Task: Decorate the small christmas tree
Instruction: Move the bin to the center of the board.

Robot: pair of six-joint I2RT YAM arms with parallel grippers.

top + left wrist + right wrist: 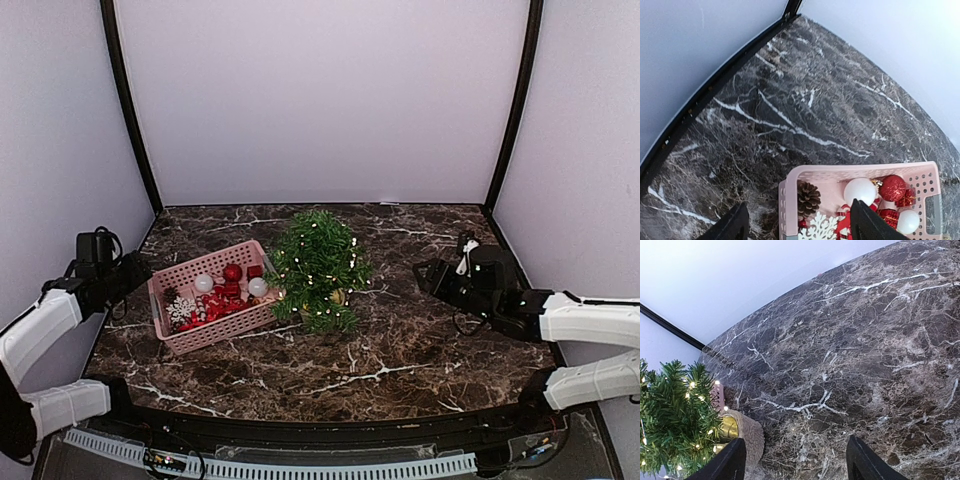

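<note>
Our left pincer (799, 210) and right pincer (796, 445) are both open, holding nothing. The small christmas tree (318, 268) stands mid worktop (400, 340), just beside the pink basket (215, 340). We should lower the left one over one white ball (860, 191) and pinch softly.

Glossy marble-look tbl (400, 345), plastic basket (220, 330), bristly tree (315, 262)
</note>
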